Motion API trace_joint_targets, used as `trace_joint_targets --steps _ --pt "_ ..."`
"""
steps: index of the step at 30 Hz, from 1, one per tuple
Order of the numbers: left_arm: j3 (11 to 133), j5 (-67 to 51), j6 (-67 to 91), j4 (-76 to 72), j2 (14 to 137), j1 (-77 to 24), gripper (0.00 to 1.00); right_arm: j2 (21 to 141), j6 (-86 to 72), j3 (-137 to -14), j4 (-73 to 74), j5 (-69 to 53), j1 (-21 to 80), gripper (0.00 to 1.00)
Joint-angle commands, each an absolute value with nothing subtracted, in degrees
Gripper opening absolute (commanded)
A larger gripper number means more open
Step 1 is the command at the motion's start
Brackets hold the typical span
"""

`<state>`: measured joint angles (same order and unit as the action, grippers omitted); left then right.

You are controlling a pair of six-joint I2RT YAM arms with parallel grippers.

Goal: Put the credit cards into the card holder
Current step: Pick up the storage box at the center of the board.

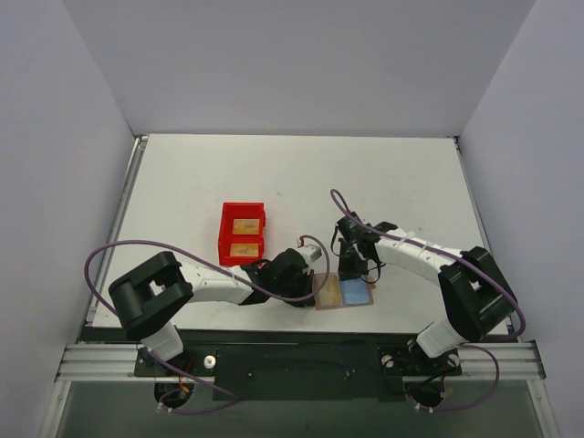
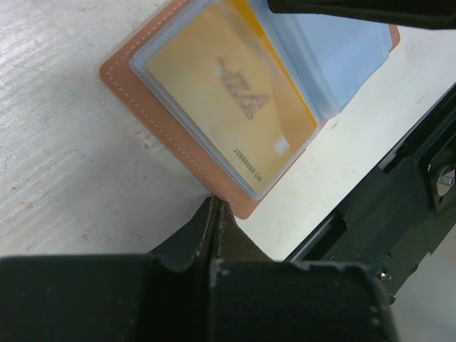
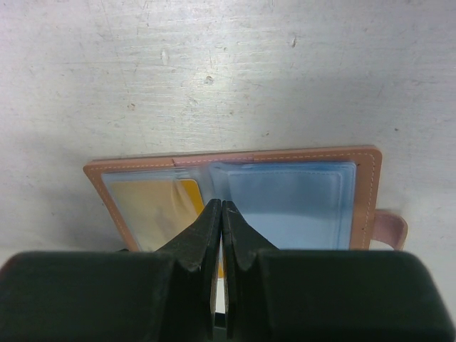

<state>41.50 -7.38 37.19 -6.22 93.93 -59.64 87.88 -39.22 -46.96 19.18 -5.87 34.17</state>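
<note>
Near the table edge lies the card holder — open, credit card inside.

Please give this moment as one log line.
card holder: open, one credit card inside; red bin: two credit cards; left end effector: shut; right end effector: shut

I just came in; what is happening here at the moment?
Gold cards are being put into a card holder, which lies open. One gold card already sits in a clear sleeve. The right gripper, shut, is over the holder's fold; the left gripper, also shut, is at its corner. In the red bin wait two more cards.
</note>
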Motion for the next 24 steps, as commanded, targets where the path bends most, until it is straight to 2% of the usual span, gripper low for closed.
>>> trace_joint_targets --steps 1,11,24 --pt "42.27 -6.6 37.18 -2.55 95.45 -60.21 0.0 86.4 -39.29 -47.46 22.24 -3.95 34.54 0.0" --pt "45.17 -1.67 34.89 1.93 94.92 -58.01 0.0 87.98 -37.8 -47.64 22.15 -4.83 35.33 0.0" --pt "45.44 -4.66 33.93 -1.84 97.82 -55.11 0.0 90.61 -37.88 -47.37 22.24 -5.27 36.47 0.0"
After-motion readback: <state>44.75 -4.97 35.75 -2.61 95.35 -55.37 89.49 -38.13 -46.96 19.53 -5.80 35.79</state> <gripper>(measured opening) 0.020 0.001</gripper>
